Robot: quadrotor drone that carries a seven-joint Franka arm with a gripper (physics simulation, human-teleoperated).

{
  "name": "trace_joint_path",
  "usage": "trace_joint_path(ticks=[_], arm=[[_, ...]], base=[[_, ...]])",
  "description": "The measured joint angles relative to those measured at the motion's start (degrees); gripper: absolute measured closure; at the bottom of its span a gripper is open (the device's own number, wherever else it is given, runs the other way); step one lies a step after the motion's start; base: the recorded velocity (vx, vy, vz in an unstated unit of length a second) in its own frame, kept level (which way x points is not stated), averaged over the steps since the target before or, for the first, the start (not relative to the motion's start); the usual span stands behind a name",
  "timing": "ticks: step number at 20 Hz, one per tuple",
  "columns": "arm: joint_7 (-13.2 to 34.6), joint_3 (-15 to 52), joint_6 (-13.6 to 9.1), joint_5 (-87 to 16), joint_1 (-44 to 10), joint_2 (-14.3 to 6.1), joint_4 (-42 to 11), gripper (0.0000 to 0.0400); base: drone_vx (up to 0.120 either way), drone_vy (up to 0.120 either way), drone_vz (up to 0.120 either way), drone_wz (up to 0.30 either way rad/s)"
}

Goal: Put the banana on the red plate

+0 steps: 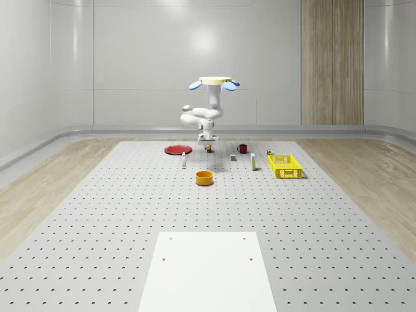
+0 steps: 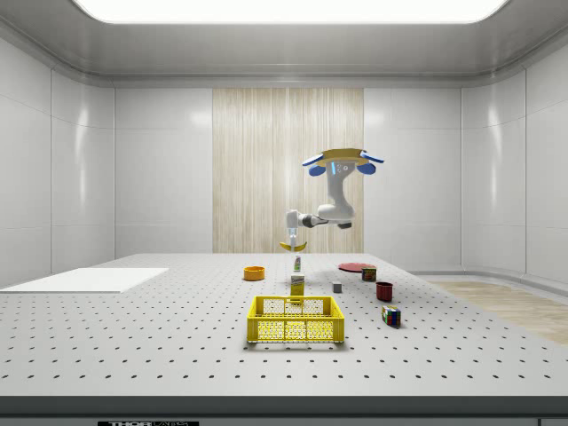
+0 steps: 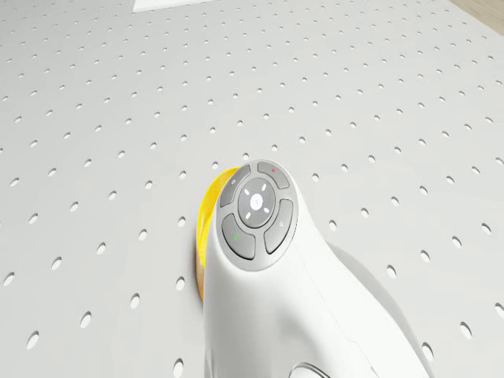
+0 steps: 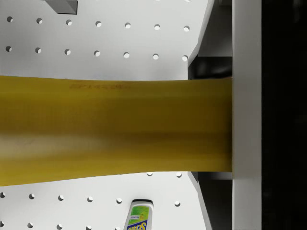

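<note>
Yellow against the white fingers, the banana [image 4: 115, 132] lies crosswise in the wrist view, one finger [image 4: 246, 115] flat against its skin; the jaws pinch it. In the side view the banana [image 2: 294, 246] hangs below the gripper [image 2: 291, 240], lifted well clear of the perforated table [image 2: 133, 337]. The drone [image 2: 342, 161] hovers above the far part of the table, its arm [image 2: 324, 216] folded down and reaching toward the side view's left.

In the whole-scene view the drone [image 1: 214, 82] floats over the table's far end, with the gripper [image 1: 207, 138] low beneath it and the banana [image 1: 208, 147] a small yellow spot just under the fingers. The red plate [image 1: 177, 149] lies flat on the table, to the whole-scene view's left of the banana and apart from it. In the side view the red plate [image 2: 352, 266] sits to the right of the held fruit, lower down.

Other things stand on the table: an orange bowl [image 1: 205, 177] nearer the camera, a yellow basket [image 1: 286, 166] at the whole-scene view's right, a dark red mug [image 1: 242, 149] and 2 small bottles [image 1: 184, 156]. The wrist view catches the top of a green-labelled bottle [image 4: 139, 215] beneath the banana. In the drone view the arm's white wrist [image 3: 268, 260] covers most of the orange bowl, whose yellow edge shows beside it.
</note>
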Motion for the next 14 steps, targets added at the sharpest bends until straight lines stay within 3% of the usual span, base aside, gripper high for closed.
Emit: trace_joint_path(ticks=[14], arm=[[-23.2, 0.3, 1.9, 0.6, -0.5, -1.9, 0.1, 0.0207]], base=[[0.000, 0.000, 0.000, -0.300]])
